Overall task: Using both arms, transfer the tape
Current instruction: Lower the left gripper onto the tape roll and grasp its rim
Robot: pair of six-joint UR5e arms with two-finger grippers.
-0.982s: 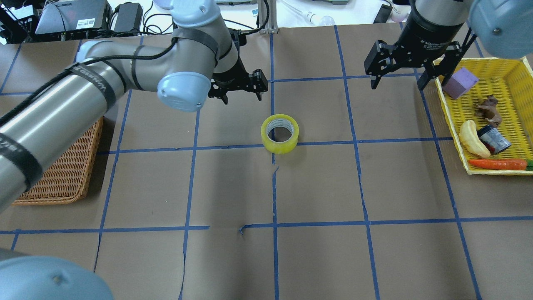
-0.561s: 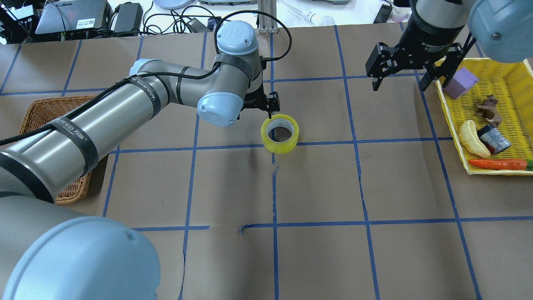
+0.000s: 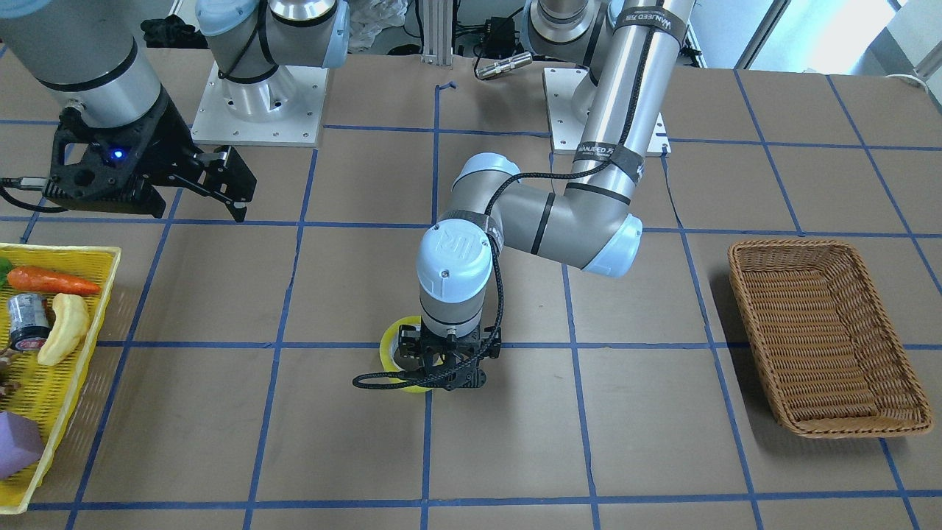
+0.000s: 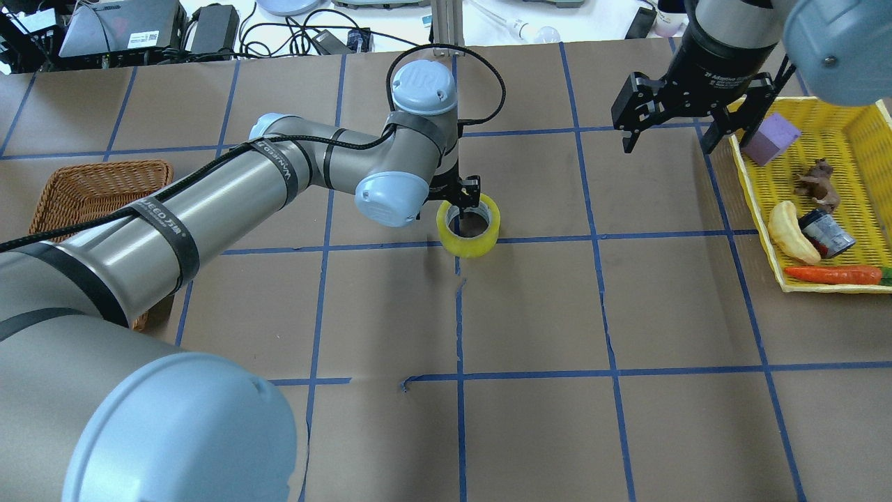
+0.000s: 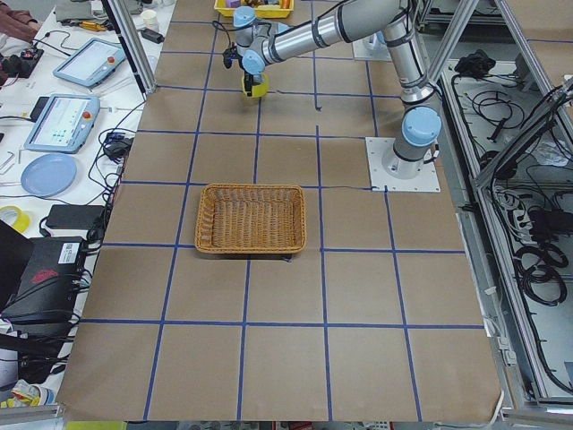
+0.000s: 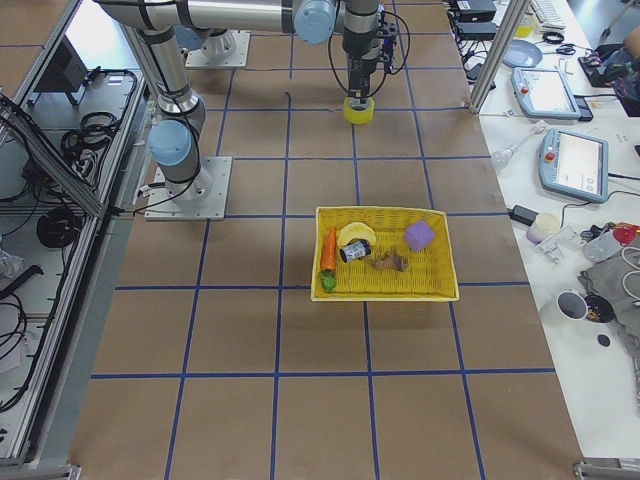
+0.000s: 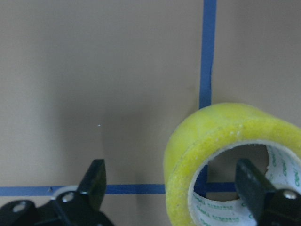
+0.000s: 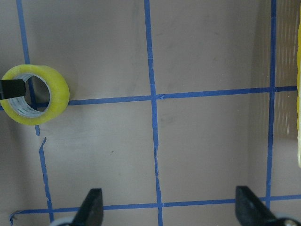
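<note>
The yellow tape (image 4: 474, 241) lies flat on the brown table paper near the middle, its hole facing up. It also shows in the front view (image 3: 389, 347) and the right wrist view (image 8: 52, 89). My left gripper (image 4: 451, 201) is open and low over the tape's far-left rim. In the left wrist view the left gripper (image 7: 171, 176) is still above the tape's wall (image 7: 211, 136), with one finger over the hole and the other outside. My right gripper (image 4: 667, 118) is open and empty, held high near the yellow basket; its wrist view (image 8: 170, 200) shows only table between the fingers.
A yellow basket (image 4: 858, 110) at the right holds a purple block (image 4: 770, 138), a brown animal figure (image 4: 819, 183), a banana toy (image 4: 791, 233), a small can (image 4: 828, 233) and a carrot (image 4: 833, 274). A wicker basket (image 4: 97, 183) stands at the left.
My left arm has swung right and down from behind the tape, so its open gripper now hovers above the tape's rim. The tape and the right arm have not moved.
</note>
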